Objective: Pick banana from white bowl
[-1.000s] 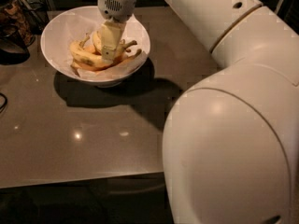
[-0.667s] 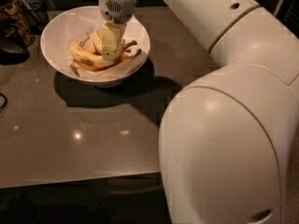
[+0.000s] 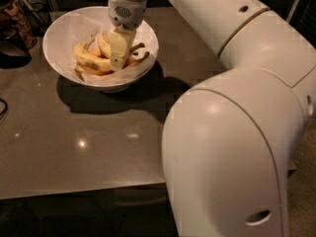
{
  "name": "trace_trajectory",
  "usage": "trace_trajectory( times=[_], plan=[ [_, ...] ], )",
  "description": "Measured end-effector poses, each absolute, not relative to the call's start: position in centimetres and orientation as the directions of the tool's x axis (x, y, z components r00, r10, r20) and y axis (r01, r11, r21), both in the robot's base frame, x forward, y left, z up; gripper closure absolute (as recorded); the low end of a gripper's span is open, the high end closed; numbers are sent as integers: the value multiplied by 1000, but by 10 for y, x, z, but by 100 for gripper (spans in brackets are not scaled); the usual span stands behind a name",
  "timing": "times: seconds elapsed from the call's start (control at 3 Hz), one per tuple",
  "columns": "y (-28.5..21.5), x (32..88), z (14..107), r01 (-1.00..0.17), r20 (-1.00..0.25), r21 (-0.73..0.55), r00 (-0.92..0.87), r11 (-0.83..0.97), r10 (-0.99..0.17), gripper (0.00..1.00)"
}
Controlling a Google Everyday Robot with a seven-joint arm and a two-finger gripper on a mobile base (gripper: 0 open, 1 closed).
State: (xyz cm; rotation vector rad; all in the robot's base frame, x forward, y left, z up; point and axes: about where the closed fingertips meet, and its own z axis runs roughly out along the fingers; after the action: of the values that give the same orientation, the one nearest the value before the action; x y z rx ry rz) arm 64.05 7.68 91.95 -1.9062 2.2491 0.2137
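Gripper [image 3: 118, 59] sits inside white bowl [image 3: 58, 31], hiding part of banana [image 3: 103, 44] at bowl centre. Its grip state cannot be told. 1 blotched banana [image 3: 88, 59] lies bowl-left.

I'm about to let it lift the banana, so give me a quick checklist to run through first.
1. The gripper is down inside the white bowl: ok.
2. The gripper is right beside the pale banana: ok.
3. Firm hold on that banana: cannot tell.
4. The blotched banana lies against it and could drag along: not ok.
5. The bowl sits upright on the table: ok.
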Motion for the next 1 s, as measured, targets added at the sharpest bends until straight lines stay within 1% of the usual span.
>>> trace_trajectory(
  times=[0.33, 1.0],
  plan=[
    [77, 640, 920, -986, -233, -10, -158, 165, -960, 45],
    [77, 641, 920, -986, -233, -10, -158, 165, -959, 92]
  ],
)
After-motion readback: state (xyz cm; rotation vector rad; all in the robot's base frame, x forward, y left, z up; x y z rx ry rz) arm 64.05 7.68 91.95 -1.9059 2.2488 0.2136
